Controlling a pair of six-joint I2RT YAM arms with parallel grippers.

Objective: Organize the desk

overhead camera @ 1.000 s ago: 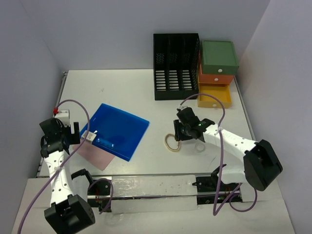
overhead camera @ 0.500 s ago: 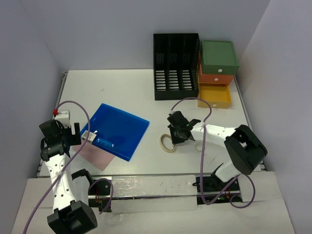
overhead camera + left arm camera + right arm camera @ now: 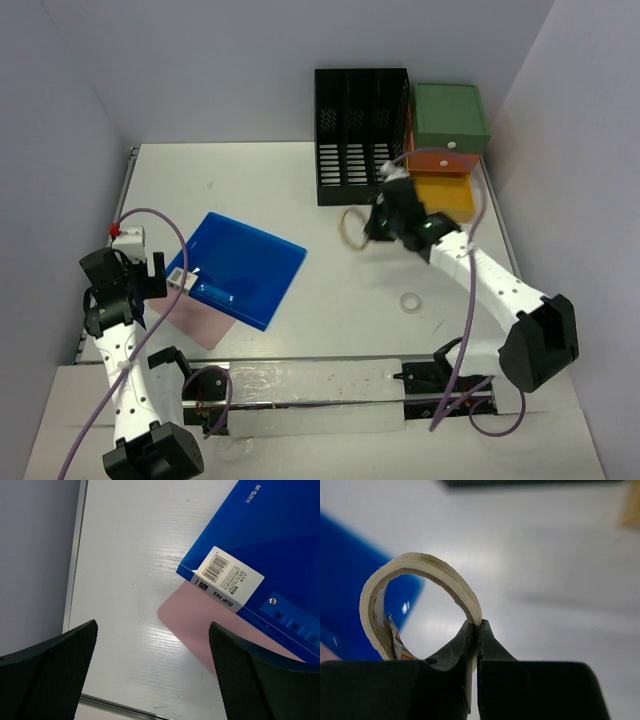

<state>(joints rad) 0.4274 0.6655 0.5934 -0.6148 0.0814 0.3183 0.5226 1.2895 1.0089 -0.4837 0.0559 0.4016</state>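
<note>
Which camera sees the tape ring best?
The right wrist view: the tape ring looms large, pinched in the right gripper. The top view shows it tiny; the left wrist view misses it.

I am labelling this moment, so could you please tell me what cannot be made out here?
Pink sheet: mostly under the blue folder, top and left wrist views.
Tape roll: lower part behind the right gripper, right wrist view; background blurred.
Yellow drawer: inside partly blocked by the right arm, top view.
Small clear ring: too small to identify, top view.
</note>
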